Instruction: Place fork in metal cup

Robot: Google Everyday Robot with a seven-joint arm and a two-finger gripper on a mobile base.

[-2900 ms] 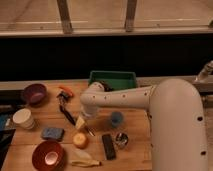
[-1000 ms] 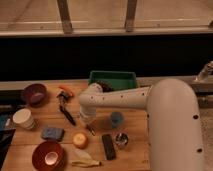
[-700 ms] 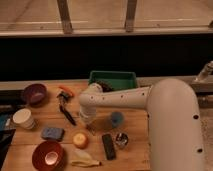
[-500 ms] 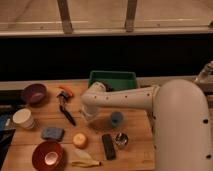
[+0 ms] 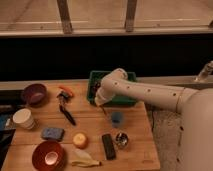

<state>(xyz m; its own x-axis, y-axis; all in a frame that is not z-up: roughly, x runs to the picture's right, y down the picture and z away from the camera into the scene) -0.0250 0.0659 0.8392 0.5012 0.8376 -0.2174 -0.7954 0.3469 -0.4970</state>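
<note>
My gripper (image 5: 99,101) is at the end of the white arm, raised over the table in front of the green bin (image 5: 129,76). A slim thin piece, the fork (image 5: 104,110), hangs down from it, just above and left of the matte blue cup (image 5: 116,118). The metal cup (image 5: 121,140) stands shiny and upright near the table's front, right of the black remote (image 5: 107,146) and below the blue cup. The gripper is well above and left of the metal cup.
A black-handled utensil (image 5: 65,109) and an orange piece (image 5: 66,91) lie left of the gripper. A purple bowl (image 5: 34,93), white cup (image 5: 22,118), blue sponge (image 5: 52,133), yellow fruit (image 5: 80,140), red bowl (image 5: 48,156) and banana peel (image 5: 85,161) fill the left and front.
The gripper has risen from the table surface and moved right, toward the blue cup, with the slim fork now hanging under it.
</note>
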